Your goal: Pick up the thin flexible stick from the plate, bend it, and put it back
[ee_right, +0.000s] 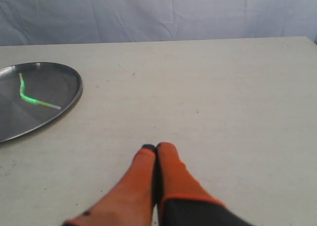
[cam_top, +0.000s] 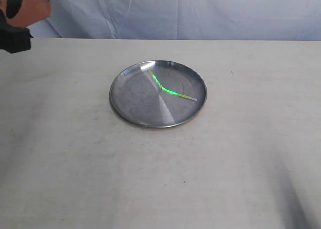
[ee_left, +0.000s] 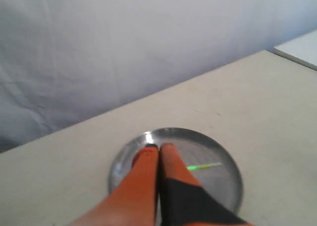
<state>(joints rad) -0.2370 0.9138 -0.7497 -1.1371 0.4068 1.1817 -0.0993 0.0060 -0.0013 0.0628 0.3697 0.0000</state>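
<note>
Jaws on both arms are closed tight, the orange fingers (ee_right: 148,171) meeting tip to tip with nothing between them. Nearest the exterior camera lies a broad stretch of bare, pale worktop (cam_top: 150,179). Further back, about mid-worktop, sits the plate (cam_top: 130,98), round, silver and shiny. The thin flexible stick (cam_top: 168,92) lies inside it, glowing green and kinked near its middle into a shallow V. One end points toward the far rim and the other toward the right-hand rim. It touches neither pair of jaws. The right jaws hang over bare worktop, well apart from the plate (ee_right: 59,82) and the stick (ee_right: 29,99). The left jaws hang at the far left corner of the exterior view, where the left arm (cam_top: 20,15) shows, also well apart from the plate. Their own camera looks past the tips at the plate (ee_left: 223,161) and stick (ee_left: 203,166). Behind the worktop hangs a wrinkled pale blue cloth (cam_top: 200,13).
</note>
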